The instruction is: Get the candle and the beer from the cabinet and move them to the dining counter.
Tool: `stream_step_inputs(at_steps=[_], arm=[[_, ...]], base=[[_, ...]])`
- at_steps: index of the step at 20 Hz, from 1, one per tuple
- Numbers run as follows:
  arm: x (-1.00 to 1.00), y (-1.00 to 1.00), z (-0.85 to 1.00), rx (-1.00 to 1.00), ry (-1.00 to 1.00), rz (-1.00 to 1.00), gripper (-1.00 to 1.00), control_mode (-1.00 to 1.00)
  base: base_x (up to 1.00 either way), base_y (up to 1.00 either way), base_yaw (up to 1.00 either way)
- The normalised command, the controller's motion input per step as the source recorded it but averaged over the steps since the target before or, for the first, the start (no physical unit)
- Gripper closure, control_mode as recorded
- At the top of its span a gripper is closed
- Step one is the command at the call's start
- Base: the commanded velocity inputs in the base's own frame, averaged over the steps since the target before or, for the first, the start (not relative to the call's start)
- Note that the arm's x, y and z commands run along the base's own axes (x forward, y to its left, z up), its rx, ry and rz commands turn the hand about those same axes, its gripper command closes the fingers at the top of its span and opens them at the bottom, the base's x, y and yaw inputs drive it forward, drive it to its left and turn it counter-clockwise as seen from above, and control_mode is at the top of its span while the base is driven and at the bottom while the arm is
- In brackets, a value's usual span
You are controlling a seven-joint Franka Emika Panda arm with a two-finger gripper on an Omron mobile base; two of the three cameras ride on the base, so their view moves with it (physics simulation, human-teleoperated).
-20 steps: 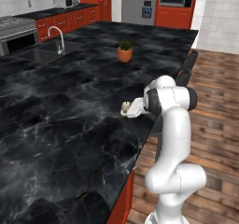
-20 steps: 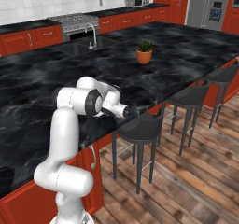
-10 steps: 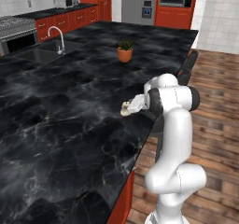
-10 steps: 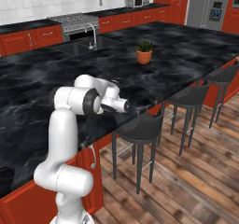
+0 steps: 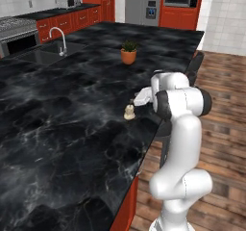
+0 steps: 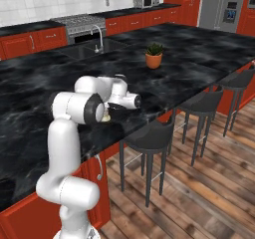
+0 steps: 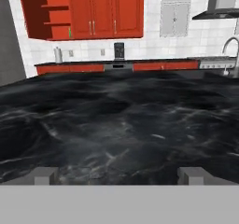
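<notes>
The candle [image 5: 129, 111], short and cream-white, stands on the black marble dining counter [image 5: 62, 129] near its right edge. My gripper [image 5: 135, 101] hangs open just above and to the right of it, holding nothing. In the right base view my arm hides most of the candle [image 6: 106, 117]. The hand view looks level across the dining counter [image 7: 116, 120], with my gripper [image 7: 118, 176] open and its fingertips [image 7: 45, 175] wide apart. On the far wall the red-brown cabinet [image 7: 44, 13] stands open, and the beer [image 7: 70, 32] shows as a small green shape on its lower shelf.
A terracotta potted plant [image 5: 128, 53] sits farther back on the island. A sink with a curved faucet [image 5: 60, 35] is at the back left. Black bar stools [image 6: 149, 138] line the island's right edge over the wooden floor.
My hand has risen a little off the candle, which stays where it stood on the counter. The jaws are still wide.
</notes>
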Motion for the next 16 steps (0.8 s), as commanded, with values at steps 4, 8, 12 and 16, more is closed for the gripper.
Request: stream_step_inputs(at_steps=[4,8,12,16], arm=[[-0.33,0.00,0.88,0.00,-0.03,-0.03,-1.00,-1.00],[-0.52,0.00,1.00,0.00,-0.03,-0.06,-1.00,-1.00],[-0.67,0.01,0.95,0.00,-0.01,-0.10,-1.00,-1.00],[-0.83,0.07,0.84,0.01,0.00,-0.12,-1.00,-1.00]], base=[[0.00,0.00,0.00],[0.00,0.00,0.00],[0.00,0.00,0.00],[0.00,0.00,0.00]])
